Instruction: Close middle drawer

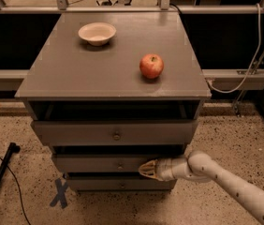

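The middle drawer [99, 162] of the grey cabinet [52, 74] stands partly pulled out, below the top drawer [76, 132], which juts further, and above the lowest drawer [99, 184]. The gripper [143, 169] sits low at the drawer's front, just right of its brass knob [120, 165], reaching in from the right; it is shut. A white bowl [97, 33] and a red apple [151, 66] rest well apart on the cabinet top.

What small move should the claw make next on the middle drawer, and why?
Probably push straight in toward the cabinet. The claw is at the middle drawer front, just right of its knob, and the dark gap above that front suggests the drawer is not fully shut.
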Controlling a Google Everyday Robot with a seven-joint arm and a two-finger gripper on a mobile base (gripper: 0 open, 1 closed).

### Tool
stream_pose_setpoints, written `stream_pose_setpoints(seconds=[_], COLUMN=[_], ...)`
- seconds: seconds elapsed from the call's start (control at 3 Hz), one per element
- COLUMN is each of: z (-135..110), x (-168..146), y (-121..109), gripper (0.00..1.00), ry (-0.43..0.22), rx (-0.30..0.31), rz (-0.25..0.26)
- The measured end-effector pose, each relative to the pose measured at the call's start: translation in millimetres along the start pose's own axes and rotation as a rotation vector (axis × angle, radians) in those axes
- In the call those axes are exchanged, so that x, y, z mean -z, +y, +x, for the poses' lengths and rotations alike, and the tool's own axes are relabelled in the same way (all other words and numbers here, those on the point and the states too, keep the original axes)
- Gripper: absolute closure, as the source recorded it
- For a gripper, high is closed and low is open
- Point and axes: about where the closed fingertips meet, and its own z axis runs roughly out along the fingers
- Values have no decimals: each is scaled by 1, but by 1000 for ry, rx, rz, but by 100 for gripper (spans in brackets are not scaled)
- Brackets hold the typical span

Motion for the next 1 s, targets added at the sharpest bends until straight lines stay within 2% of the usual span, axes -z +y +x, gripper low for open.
stream_pose_setpoints(seconds=[0.33,0.67,1.0], z=[0,1,3], x=[-1,7,23], y=[-2,11,39], gripper=[100,100,100], ry=[-1,14,42], rx=[2,-2,-26], rz=[1,-5,-35])
